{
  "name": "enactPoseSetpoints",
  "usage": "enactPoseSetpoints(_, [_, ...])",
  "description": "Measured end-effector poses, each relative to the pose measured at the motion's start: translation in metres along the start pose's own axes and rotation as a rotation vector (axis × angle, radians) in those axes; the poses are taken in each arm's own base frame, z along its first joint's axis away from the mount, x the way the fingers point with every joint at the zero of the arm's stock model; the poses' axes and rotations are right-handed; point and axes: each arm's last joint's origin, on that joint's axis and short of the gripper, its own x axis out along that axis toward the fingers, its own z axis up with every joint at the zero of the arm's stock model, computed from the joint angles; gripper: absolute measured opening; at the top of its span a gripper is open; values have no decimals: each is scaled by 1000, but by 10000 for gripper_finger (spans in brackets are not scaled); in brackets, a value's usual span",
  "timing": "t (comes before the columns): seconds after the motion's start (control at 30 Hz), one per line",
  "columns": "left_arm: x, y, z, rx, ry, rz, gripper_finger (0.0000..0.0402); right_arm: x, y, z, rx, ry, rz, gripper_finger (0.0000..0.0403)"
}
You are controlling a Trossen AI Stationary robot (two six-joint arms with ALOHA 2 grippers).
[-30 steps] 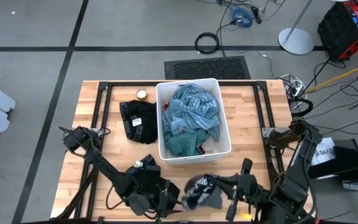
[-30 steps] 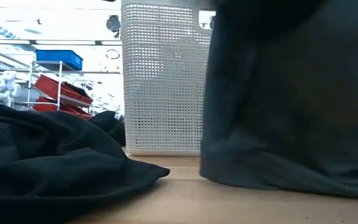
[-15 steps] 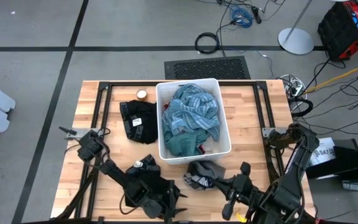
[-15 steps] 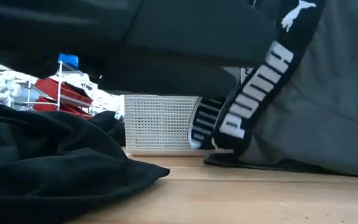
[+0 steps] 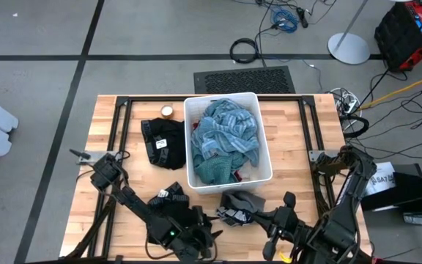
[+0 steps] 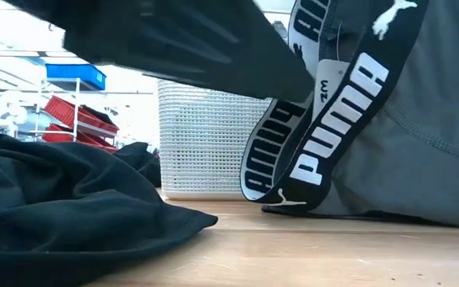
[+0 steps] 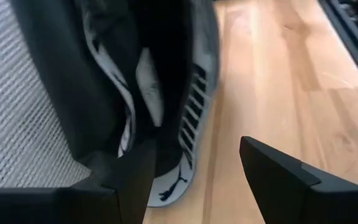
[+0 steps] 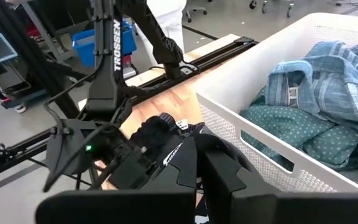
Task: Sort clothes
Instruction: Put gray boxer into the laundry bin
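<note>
Fingers of the right gripper [image 5: 258, 218] show in front of the dark grey garment [image 5: 242, 204].

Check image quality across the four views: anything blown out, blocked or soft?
Low view: windows behind the bin blown out to white; a dark arm and the grey garment block the top and right. Left wrist view: garment close up and soft, left tool fingers dark. High view: evenly lit, no glare. Right wrist view: right tool fills the bottom, bin and striped shirt clear.

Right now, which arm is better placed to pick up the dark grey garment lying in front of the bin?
Probably the left: its tool is open beside the dark grey garment. The right tool is also close but shut.
</note>
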Motion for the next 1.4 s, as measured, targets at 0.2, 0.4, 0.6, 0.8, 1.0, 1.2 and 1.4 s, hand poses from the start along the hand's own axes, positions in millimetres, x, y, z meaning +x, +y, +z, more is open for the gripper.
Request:
enactPoseSetpoints(0.2, [8,9,0,-86,36,54,244,-2,0,-1,-8,2,7,0])
enactPoseSetpoints(0.4, [16,19,-5,-129,87,93,244,-6,1,-3,-16,5,17,0])
enactPoseSetpoints(0.6, [27,24,-5,-78,169,-62,244,-7,0,-3,-25,5,15,0])
enactPoseSetpoints(0.8, [34,28,-4,-44,203,-142,244,-6,0,-3,-26,5,14,0])
enactPoseSetpoints(1.0, [39,30,-2,-83,217,-231,244,-6,0,-3,-27,5,13,0])
enactPoseSetpoints(1.2, [38,26,0,-82,209,-311,244,-6,-1,-3,-27,6,7,0])
enactPoseSetpoints(1.4, [38,25,4,-160,182,-326,244,-6,-3,-3,-14,7,-3,0])
